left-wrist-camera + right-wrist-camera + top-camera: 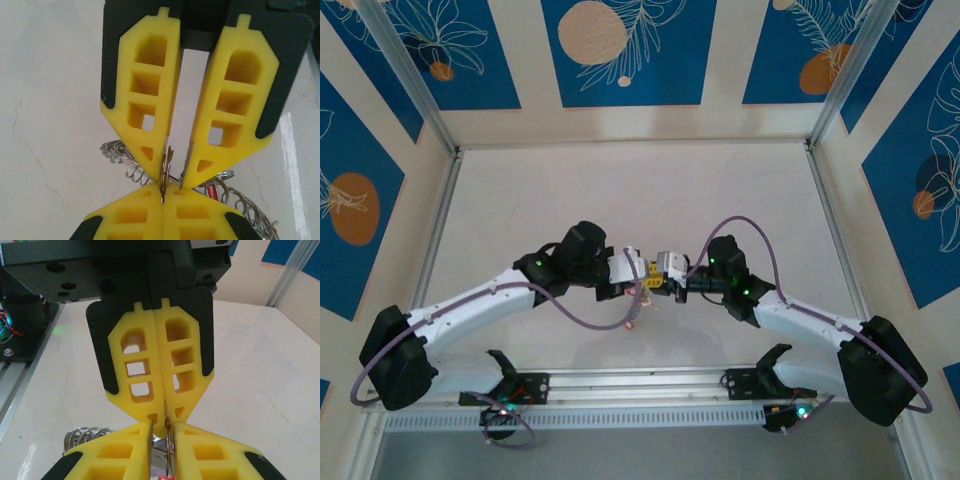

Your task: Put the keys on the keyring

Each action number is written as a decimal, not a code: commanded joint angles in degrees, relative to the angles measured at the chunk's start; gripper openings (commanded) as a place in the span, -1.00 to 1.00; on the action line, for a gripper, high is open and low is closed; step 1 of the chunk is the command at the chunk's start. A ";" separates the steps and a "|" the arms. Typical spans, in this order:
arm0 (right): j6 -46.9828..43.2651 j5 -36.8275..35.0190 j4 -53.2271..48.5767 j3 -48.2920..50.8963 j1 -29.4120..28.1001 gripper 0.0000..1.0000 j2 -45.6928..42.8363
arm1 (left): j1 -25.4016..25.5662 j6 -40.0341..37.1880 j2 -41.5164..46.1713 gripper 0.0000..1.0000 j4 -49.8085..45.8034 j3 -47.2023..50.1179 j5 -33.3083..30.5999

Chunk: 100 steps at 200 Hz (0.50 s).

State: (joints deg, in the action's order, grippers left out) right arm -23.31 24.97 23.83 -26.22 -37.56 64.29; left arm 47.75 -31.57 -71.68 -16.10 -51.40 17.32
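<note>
From above, your left gripper (636,270) and right gripper (660,268) meet tip to tip over the table (620,190). Left wrist: your left fingers (150,125) stand narrow, nipping the coiled keyring (134,172), with a red-tagged key (211,192) just behind. Right wrist: your right fingers (145,375) are slightly apart, keyring wire between their tips.

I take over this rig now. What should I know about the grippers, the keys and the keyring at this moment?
Left gripper: shut, apparently on the thin metal edge of the keyring.
Right gripper: fingers slightly apart, tip to tip with the left one. There is thin metal at its tips, key or ring I cannot tell.
Things: keyring at the fingertips, with a red-tagged key close by it.
Done: I cannot tell whether any key is on the ring.
Left: thread the keys on.
</note>
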 commanded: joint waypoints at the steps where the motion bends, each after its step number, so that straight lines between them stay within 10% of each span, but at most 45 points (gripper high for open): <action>1: -1.81 -0.96 -3.80 -2.21 -1.10 -0.60 1.73 | 0.38 -0.42 -1.27 -1.00 -2.53 -3.83 0.29; 100: 3.09 2.58 4.58 -0.63 0.06 -1.00 3.08 | -0.65 1.27 0.21 -0.98 1.85 -0.52 1.57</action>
State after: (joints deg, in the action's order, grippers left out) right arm -23.38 24.34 22.00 -27.99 -37.98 67.64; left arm 47.86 -31.38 -74.35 -20.69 -53.54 16.21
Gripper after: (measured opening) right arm 0.064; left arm 0.038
